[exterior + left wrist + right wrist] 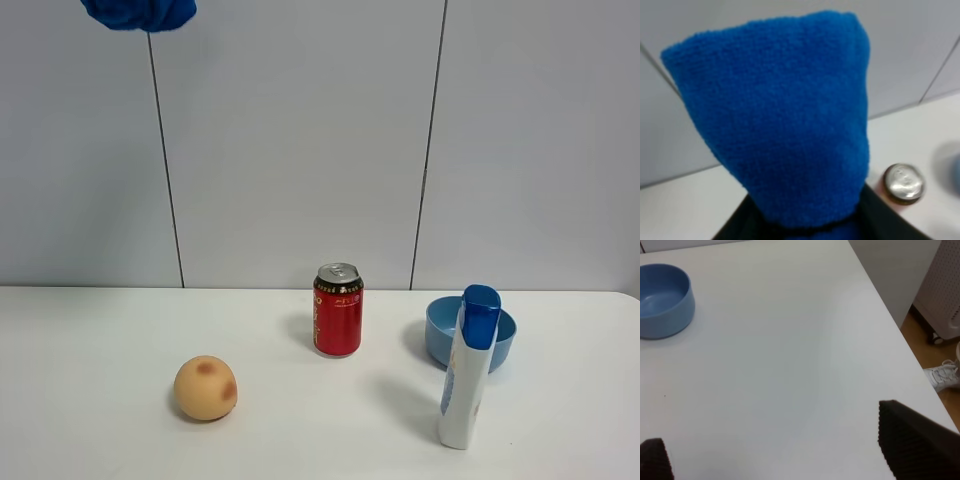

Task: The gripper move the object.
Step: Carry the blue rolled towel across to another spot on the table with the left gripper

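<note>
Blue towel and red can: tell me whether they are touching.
Apart. The exterior high view shows the blue towel aloft at the picture's top edge, while the red can stands on the table well below it.

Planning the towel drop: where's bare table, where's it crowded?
Bare: table left of the orange ball; front centre between ball and white bottle; right side beyond blue bowl. Crowded: red can, bowl, bottle bunched right of centre.

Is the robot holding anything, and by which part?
The left gripper grips the blue towel by one end, high in the air. The right gripper holds nothing.
</note>
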Controlling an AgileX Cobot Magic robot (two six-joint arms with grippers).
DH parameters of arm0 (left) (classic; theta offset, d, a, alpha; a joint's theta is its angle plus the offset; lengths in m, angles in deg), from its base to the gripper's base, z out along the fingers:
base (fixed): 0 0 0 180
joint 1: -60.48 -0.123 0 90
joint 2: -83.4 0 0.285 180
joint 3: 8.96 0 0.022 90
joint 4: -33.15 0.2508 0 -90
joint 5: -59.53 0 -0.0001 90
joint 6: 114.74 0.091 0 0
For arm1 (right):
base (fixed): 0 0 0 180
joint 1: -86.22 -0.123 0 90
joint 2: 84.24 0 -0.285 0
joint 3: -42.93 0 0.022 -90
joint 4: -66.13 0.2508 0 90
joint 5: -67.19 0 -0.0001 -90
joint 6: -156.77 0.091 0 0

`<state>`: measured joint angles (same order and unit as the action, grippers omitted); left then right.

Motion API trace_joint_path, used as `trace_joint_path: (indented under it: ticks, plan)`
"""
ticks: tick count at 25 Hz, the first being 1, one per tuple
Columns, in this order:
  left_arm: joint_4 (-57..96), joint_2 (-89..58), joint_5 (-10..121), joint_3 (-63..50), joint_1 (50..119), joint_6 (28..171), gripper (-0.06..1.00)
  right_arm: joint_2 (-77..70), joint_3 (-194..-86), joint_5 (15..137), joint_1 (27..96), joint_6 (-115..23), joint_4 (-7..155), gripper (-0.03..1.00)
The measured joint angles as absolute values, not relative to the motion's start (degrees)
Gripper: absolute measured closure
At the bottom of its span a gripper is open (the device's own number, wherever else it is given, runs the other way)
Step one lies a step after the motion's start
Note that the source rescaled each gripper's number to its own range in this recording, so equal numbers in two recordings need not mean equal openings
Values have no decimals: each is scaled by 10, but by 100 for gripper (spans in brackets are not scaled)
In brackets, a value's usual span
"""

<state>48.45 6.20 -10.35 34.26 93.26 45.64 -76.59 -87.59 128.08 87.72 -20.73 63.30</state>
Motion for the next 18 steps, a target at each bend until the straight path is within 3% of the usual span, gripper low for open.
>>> trace_joint_path:
  ticks: [11, 18]
  plan:
    - [499, -57, -102, 39, 1024, 207, 94, -766, -876, 1281, 877, -207, 633, -3]
    - [426, -51, 59, -127, 1029, 149, 94, -766, -876, 1281, 877, -207, 633, -3]
